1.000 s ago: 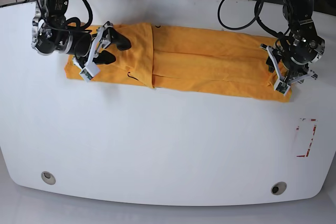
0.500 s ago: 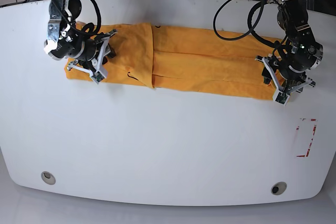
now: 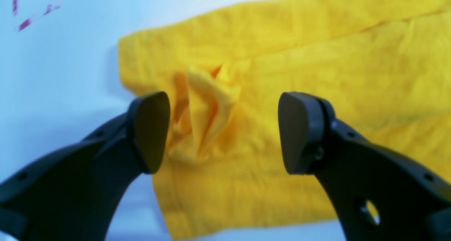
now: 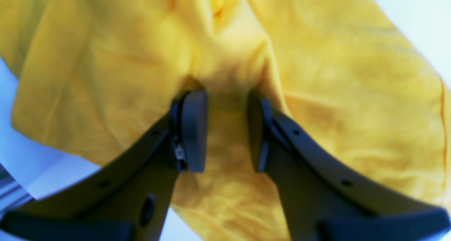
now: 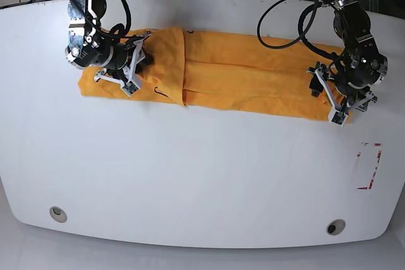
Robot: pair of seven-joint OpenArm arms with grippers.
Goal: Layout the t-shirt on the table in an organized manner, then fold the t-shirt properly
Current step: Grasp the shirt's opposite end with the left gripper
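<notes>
The orange-yellow t-shirt point(image 5: 240, 71) lies as a long folded strip across the far half of the white table point(image 5: 190, 175). My right gripper point(image 5: 133, 66) is at the strip's left end in the base view. In the right wrist view that gripper point(image 4: 225, 103) is shut on a ridge of t-shirt point(image 4: 334, 103) gathered between its pads. My left gripper point(image 5: 328, 93) hovers over the strip's right end. The left wrist view shows it point(image 3: 225, 130) wide open, and a small raised pucker of the t-shirt point(image 3: 317, 57) lies between its fingers, clear of both.
A red-taped rectangle point(image 5: 369, 165) marks the table just in front of the left gripper, and its tape point(image 3: 31, 17) shows in the left wrist view. Two grey grommet holes point(image 5: 58, 214) point(image 5: 336, 226) sit near the front edge. Cables hang behind both arms.
The right gripper narrowed onto the cloth at the strip's left end and shifted slightly right. The left gripper widened and let go of the right end, leaving a pucker.
</notes>
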